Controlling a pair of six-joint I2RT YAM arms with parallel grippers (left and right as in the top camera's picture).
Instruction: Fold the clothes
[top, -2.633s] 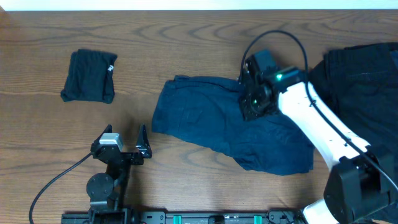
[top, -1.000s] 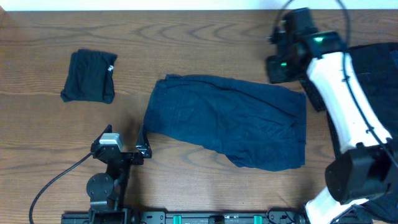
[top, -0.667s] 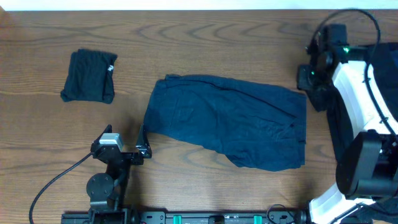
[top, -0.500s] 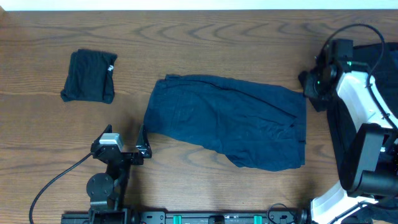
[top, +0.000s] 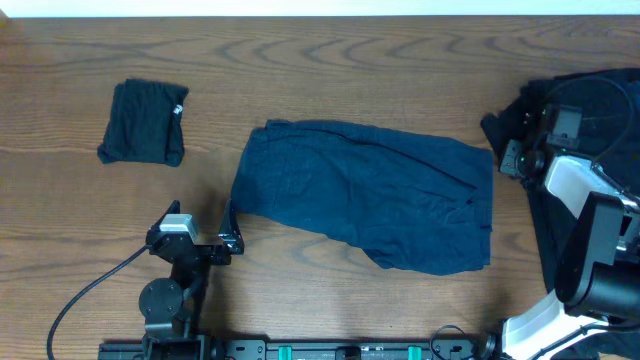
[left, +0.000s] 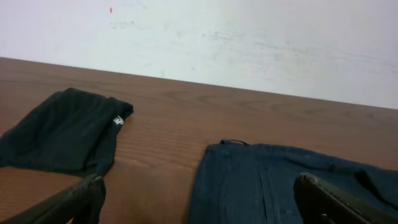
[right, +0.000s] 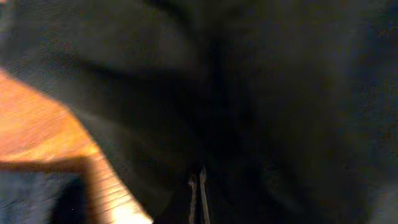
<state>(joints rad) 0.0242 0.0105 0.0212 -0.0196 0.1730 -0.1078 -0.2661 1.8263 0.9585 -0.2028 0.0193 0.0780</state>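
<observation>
Overhead and wrist views, directly after the spreading stroke. The navy shorts lie opened out wide and flat at the middle of the counter, with no claw touching them. About two and a half seconds earlier the same garment was about as wide and lay slightly further right, with the right arm reaching over its far right part. By one second ago it had reached its present outline, and it has not shifted since.

The right claw has meanwhile withdrawn to the right edge of the counter. It now sits over the pile of dark garments heaped there. In its wrist view the fingers meet in a thin line at the bottom of the frame, so it reads as clenched. Whether any dark cloth is pinched between them cannot be told.

The left claw rests near the near edge, left of the shorts. Its fingers are spread wide and hold nothing. An already folded black garment, with a small white label, lies toward the far left corner.

Judgement: flattening appears complete and the shorts are released, so the first fold has yet to begin. It will need a fresh grasp on an edge of the shorts.
</observation>
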